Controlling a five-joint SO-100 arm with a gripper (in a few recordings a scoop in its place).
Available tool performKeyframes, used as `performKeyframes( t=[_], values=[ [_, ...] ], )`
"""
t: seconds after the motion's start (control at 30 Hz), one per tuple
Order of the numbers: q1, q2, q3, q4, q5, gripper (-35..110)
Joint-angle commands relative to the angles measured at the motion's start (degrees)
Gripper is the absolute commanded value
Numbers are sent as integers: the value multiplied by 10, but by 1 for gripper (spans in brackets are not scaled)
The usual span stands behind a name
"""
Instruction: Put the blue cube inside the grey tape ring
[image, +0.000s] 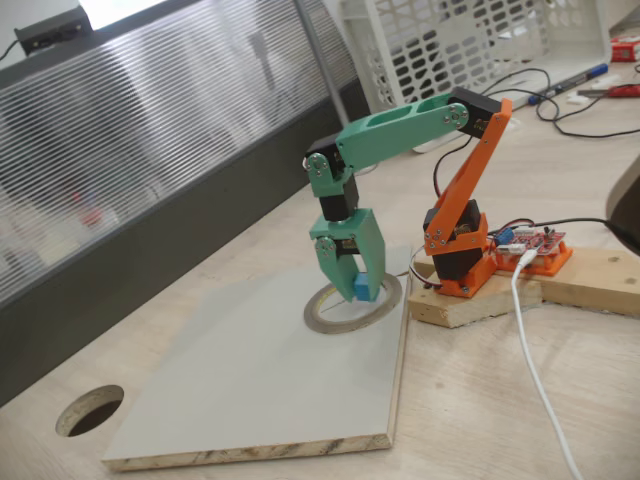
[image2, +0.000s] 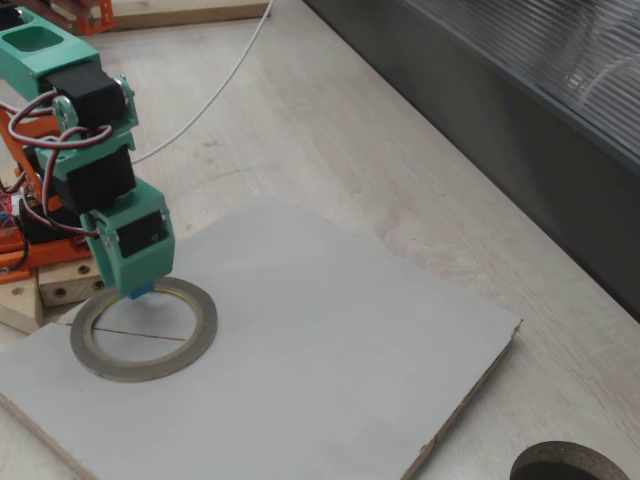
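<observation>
The green gripper is pointing straight down over the tape ring, its jaws closing on the blue cube. The cube is sitting between the jaw tips, at their lower end, just above the ring's far rim in a fixed view. In another fixed view the cube is showing as a small blue corner under the gripper, at the ring's inner edge. The ring is lying flat on the grey board, which is resting on the tabletop. The cube's facing cannot be told.
</observation>
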Motion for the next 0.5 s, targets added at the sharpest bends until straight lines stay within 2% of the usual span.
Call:
performKeyframes(
  t=[0.0, 0.2, 0.33, 0.47],
  values=[
    [4, 15, 10, -3, 4, 4],
    [4, 15, 4, -8, 4, 4],
    [4, 15, 11, -74, 4, 4],
    [4, 15, 11, -91, 4, 4]
  ],
)
